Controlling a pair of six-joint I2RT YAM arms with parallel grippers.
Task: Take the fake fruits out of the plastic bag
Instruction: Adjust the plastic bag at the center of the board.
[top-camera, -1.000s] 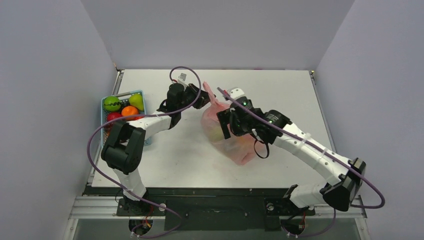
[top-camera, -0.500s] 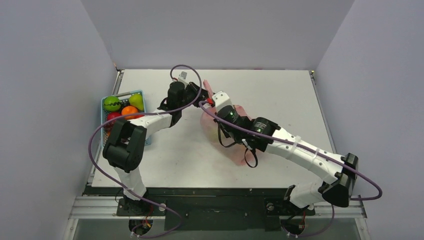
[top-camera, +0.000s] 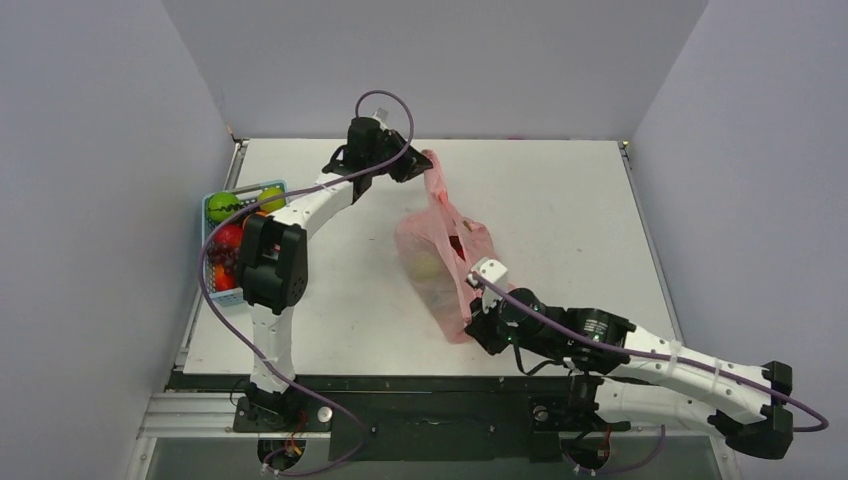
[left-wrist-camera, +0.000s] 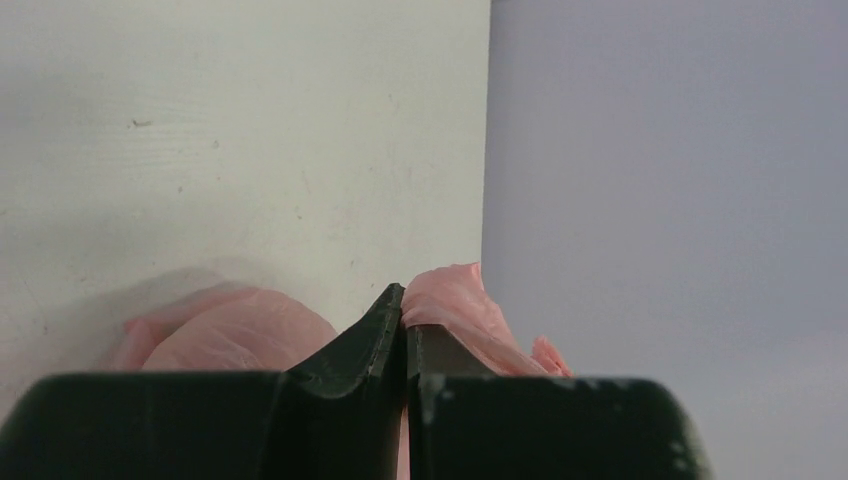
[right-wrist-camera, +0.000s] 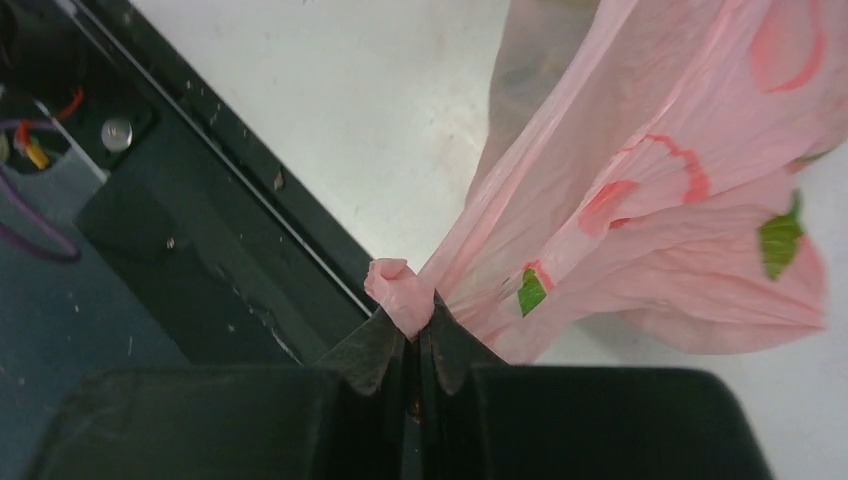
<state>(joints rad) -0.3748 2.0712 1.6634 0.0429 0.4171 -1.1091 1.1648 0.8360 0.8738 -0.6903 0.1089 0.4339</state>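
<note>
The pink plastic bag (top-camera: 445, 235) is stretched over the table between my two grippers. At the far end, my left gripper (top-camera: 413, 166) is shut on a bunched handle; the left wrist view shows pink film (left-wrist-camera: 455, 298) pinched at its tips (left-wrist-camera: 405, 312). Close to the table's front edge, my right gripper (top-camera: 477, 318) is shut on a twisted pink knot (right-wrist-camera: 400, 288) of the bag (right-wrist-camera: 680, 190). A yellow-green round fake fruit (top-camera: 424, 266) shows dimly through the film. Part of a red one shows through the bag's opening. Any other fruits inside the bag are hidden.
A light-blue basket (top-camera: 212, 200) at the table's left edge holds a green ball with a dark zigzag (top-camera: 222, 207) and orange and red fruits. The black frame rail (right-wrist-camera: 200, 260) runs just beyond the right gripper, along the table's front edge.
The right gripper went from open above the bag to shut on its near end and pulled toward the front edge. The left gripper drew the handle farther back, stretching the bag.
</note>
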